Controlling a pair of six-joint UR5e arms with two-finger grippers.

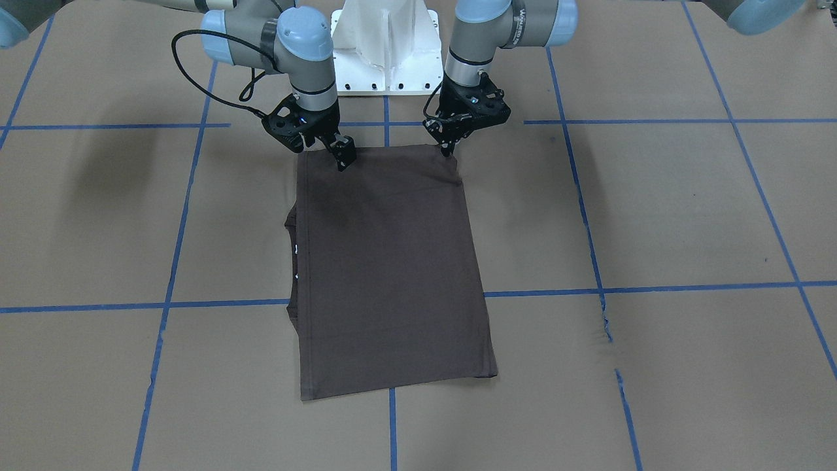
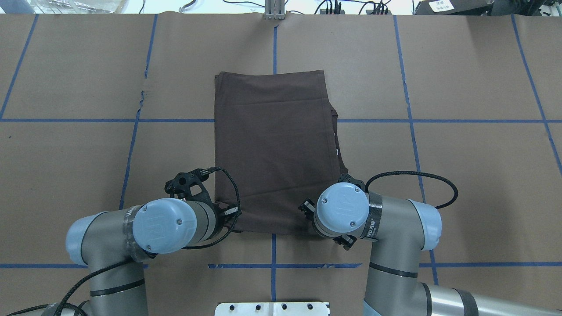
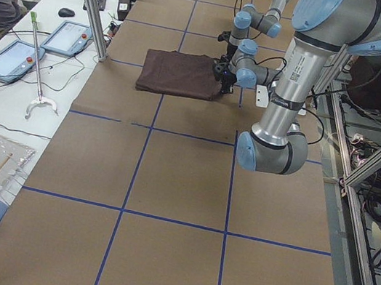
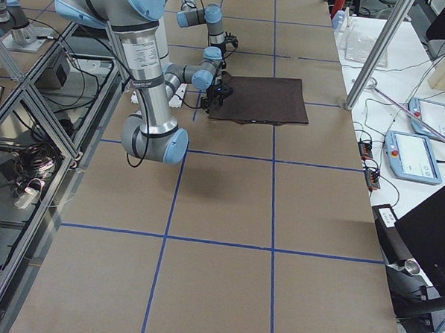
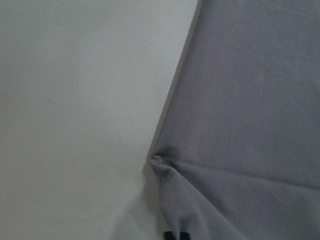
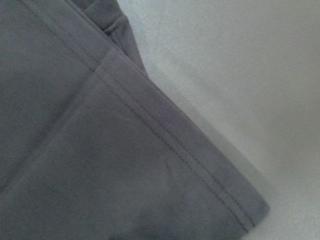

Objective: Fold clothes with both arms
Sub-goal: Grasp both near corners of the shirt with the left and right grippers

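Flat on the table (image 1: 654, 216), whose top is matte brown paper gridded with blue tape (image 1: 654, 288), lies the shirt (image 1: 392, 261), folded into a tall, nearly rectangular panel of soft dark brown knit. It sits at the table's middle, its short near edge just in front of the white base (image 1: 386, 46). Faint straight creases cross the cloth in the overhead view. On the robot's right side a darker layer pokes out from under the panel as a small rounded bulge, with tiny white tags (image 1: 296, 248) on it. The left claw (image 1: 448, 154) stands at the near corner on the robot's left; its wrist view shows the cloth gathered into a soft pucker that runs down to the black fingertips (image 5: 175, 235), so it is pinched closed on the shirt's corner. The right claw (image 1: 343, 157) rests on the same edge near the other corner, its fingers wide open, so it is not holding the cloth; its wrist view shows only a double-stitched hem (image 6: 165, 145) ending in a squared corner on pale paper.
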